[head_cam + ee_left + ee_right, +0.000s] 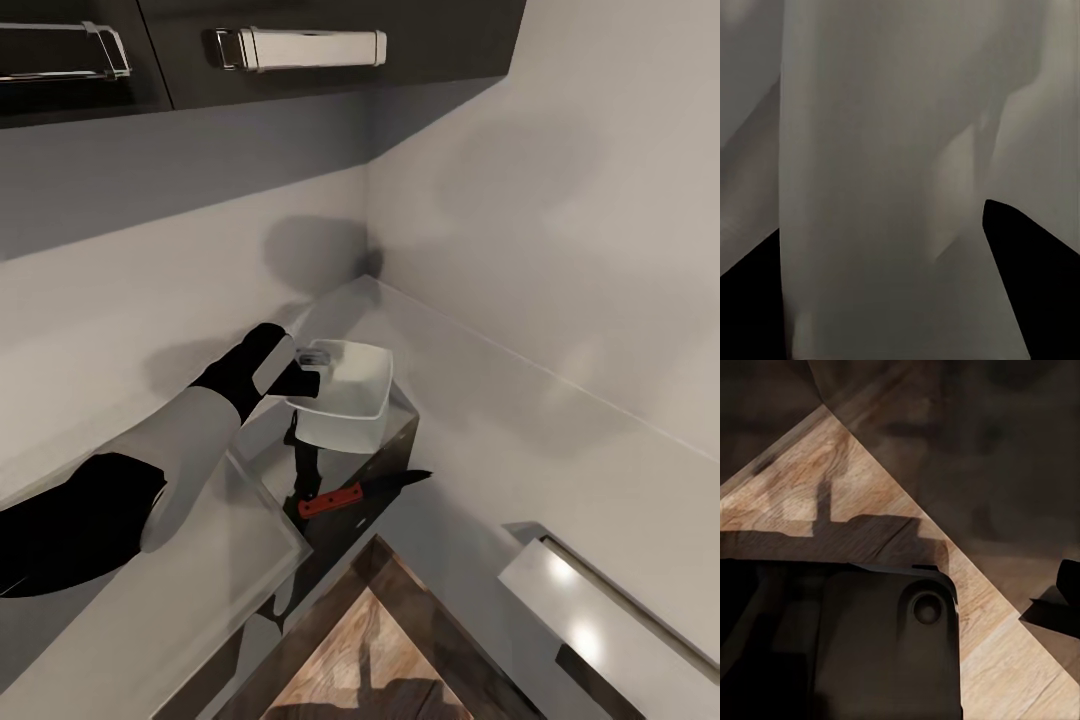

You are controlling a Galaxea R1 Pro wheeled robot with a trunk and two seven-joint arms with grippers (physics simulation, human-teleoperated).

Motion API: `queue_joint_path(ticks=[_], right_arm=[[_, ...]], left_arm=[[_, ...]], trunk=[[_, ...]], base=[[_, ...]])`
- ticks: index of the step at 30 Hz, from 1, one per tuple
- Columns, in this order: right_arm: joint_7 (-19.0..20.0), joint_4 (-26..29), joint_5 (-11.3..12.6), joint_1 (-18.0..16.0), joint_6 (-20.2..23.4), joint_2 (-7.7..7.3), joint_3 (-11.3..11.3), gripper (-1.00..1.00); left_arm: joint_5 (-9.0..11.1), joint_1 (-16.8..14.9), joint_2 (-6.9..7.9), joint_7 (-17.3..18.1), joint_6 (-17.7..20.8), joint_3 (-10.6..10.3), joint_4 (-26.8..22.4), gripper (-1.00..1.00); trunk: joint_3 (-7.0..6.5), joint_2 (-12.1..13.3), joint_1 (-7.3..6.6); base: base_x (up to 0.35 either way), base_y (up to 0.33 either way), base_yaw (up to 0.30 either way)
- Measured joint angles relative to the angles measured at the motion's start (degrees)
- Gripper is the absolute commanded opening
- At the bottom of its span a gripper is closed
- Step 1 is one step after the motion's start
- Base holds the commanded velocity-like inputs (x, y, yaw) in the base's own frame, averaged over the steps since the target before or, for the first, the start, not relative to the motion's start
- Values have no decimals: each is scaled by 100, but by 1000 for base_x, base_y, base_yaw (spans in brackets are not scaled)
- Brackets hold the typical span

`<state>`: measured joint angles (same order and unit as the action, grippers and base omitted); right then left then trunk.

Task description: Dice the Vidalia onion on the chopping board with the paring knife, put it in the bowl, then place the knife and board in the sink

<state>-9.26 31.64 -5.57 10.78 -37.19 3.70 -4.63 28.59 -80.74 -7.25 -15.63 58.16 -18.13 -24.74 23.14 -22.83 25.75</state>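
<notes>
Frame centre: my left gripper (pixel 303 368) at the bowl (pixel 345 395) rim, grip unclear; knife (pixel 350 493) just below; right gripper's state unclear.

On view: 1 bowl (pixel 345 395), 1 knife (pixel 362 492) (red handle, dark blade) — and 2 cabinet handles (pixel 297 47).

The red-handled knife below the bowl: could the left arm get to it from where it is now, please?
Probably yes: the left gripper is at the white bowl, and the knife lies just below it with nothing between them, though the gripper seems occupied with the bowl.
</notes>
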Motion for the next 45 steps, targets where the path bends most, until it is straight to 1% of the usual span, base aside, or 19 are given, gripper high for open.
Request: queue_joint_path(ticks=[4,6,16,21,22,24,26,27,28,30,33,36,45], right_arm=[[0,0,0,0,-5,0,-2,100],[3,0,-1,0,-5,0,-2,100],[8,0,0,0,-32,0,-3,100],[9,0,0,0,-32,0,-3,100],[9,0,0,0,-32,0,-3,100],[9,0,0,0,-32,0,-3,100],[9,0,0,0,-32,0,-3,100],[9,0,0,0,-32,0,-2,100],[9,0,0,0,-32,0,-3,100],[9,0,0,0,-32,0,-3,100],[9,0,0,0,-32,0,-3,100],[9,0,0,0,-30,0,-3,100],[5,-5,0,0,-20,0,-3,100]], left_arm=[[6,-2,0,7,1,2,1,-100],[-52,0,0,7,10,-4,3,-100],[-41,1,12,8,9,7,-37,-100],[-9,1,26,20,16,48,-67,-100],[41,1,30,23,16,55,-71,-100],[250,2,38,41,14,66,-75,-100],[368,2,43,41,17,65,-77,-100],[563,2,55,42,16,67,-78,-100],[656,2,60,38,16,65,-79,-100],[751,2,66,38,18,61,-85,-100],[814,1,77,38,17,48,-244,-100],[820,1,98,40,20,25,-498,-100],[828,0,148,40,26,13,-612,-100]], trunk=[[-7,0,0],[-21,0,0],[-110,0,0],[-155,0,0],[-164,0,0],[-182,0,0],[-200,0,0],[-209,0,2],[-219,1,2],[-237,1,3],[-264,0,3],[-292,0,3],[-373,0,4]], base=[[0,0,0],[0,0,0],[0,0,0],[0,0,0],[0,0,0],[0,0,0],[-57,10,0],[-168,51,0],[-217,72,0],[-258,89,0],[-288,104,0],[-298,116,0],[-303,120,0]])
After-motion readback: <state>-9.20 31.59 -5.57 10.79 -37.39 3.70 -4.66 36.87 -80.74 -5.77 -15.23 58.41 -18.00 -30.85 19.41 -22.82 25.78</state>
